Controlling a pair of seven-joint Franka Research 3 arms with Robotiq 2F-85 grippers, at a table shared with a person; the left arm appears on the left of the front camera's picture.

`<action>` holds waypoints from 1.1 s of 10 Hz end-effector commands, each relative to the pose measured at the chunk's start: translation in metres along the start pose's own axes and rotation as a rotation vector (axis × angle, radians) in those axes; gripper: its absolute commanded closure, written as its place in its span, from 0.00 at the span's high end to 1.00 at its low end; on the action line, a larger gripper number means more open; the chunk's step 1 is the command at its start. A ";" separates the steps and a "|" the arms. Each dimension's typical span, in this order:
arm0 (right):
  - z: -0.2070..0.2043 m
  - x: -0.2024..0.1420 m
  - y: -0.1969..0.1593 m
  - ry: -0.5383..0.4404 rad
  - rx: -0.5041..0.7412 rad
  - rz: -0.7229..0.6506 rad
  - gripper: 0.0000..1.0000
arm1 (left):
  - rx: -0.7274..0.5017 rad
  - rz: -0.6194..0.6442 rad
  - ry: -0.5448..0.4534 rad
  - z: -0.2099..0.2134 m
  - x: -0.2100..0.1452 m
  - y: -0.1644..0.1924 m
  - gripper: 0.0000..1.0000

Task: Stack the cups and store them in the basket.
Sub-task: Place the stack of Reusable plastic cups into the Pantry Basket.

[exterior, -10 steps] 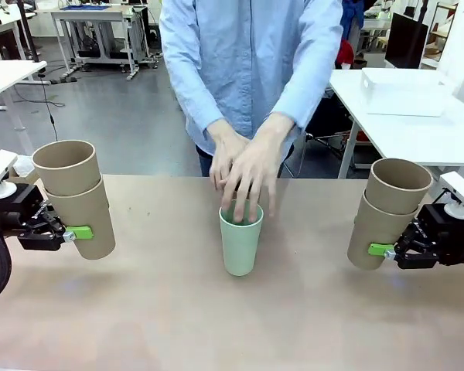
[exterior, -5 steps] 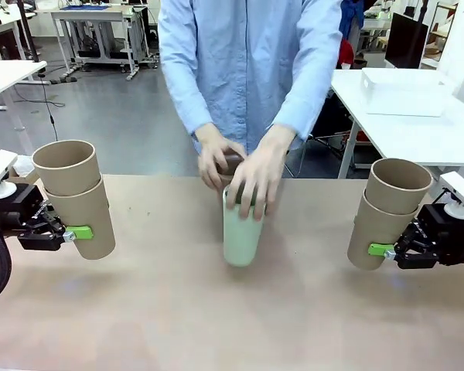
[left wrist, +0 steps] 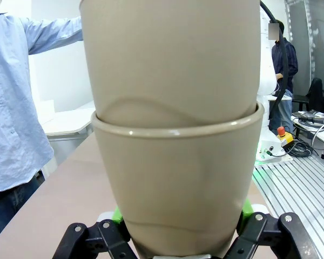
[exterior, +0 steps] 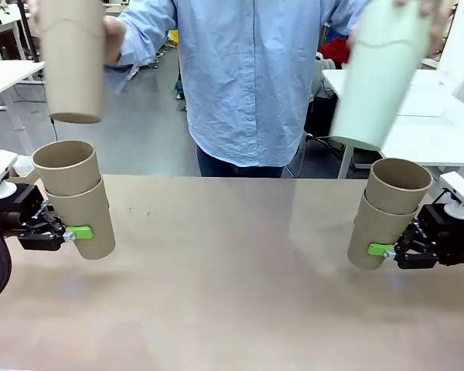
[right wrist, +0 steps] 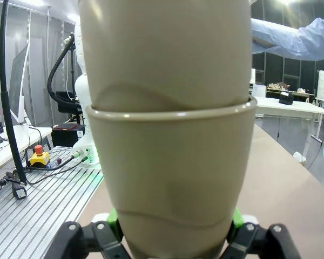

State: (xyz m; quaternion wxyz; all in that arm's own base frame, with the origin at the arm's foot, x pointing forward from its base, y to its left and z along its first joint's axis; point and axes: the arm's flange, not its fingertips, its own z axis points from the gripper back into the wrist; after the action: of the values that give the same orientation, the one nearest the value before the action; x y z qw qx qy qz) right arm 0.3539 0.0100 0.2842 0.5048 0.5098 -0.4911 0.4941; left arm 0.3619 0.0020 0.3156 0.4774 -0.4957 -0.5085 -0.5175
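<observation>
While the person [exterior: 247,77] held a tan cup [exterior: 71,58] and the mint cup [exterior: 380,73] high above the bench [exterior: 232,294], left fingers [exterior: 79,232] were clamped on the left stack [exterior: 73,197], right fingers [exterior: 380,250] on the right stack [exterior: 388,212]: two tan cups each, clear of the bench, leaning outward. Risk: a cup pushed in hard could lever a stack loose, since each grip sat low on the bottom cup alone. Front view gave the lean and the raised cups; wrist views gave the nesting seams [left wrist: 175,129], seated even.

The matte tan worktop [exterior: 232,301] spans from the left end effector [exterior: 77,233] to the right end effector [exterior: 382,250]. Tiny dark specks [exterior: 148,214] mark it near the left one.
</observation>
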 end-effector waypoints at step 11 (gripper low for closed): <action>-0.002 0.003 -0.003 -0.008 -0.018 0.009 0.83 | -0.002 -0.009 -0.004 0.000 0.002 0.000 0.85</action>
State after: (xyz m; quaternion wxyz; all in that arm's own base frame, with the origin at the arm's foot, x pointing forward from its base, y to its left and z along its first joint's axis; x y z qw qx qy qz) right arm 0.3541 0.0096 0.2836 0.5064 0.5084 -0.4905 0.4944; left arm 0.3619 0.0021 0.3155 0.4778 -0.4955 -0.5084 -0.5175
